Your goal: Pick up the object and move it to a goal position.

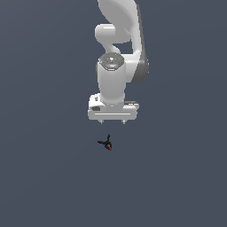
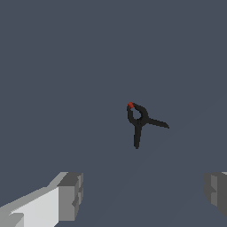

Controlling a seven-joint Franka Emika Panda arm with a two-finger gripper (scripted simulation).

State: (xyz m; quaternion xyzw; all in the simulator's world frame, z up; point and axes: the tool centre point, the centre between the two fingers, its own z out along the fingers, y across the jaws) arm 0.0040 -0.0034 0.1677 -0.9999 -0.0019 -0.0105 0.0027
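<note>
My white gripper (image 1: pixel 112 120): fingers (image 2: pixel 71 196) spread wide, holding nothing | tiny black pronged, red-tipped object (image 1: pixel 107 143) apart on matte grey counter (image 1: pixel 44 177) | wrist view shows its looped head

2 cameras. Exterior view: set high and well back, looking down on the white arm (image 1: pixel 116 66) from in front, plain grey floor (image 1: pixel 40 177) filling the frame. Wrist view: mounted on the wrist, looking down past both fingertips (image 2: pixel 71 195) at the same floor, much nearer. Shared ground: the floor patch holding the black spiky object (image 1: pixel 107 143) (image 2: pixel 139 120), tiny in the exterior view, larger from the wrist.
</note>
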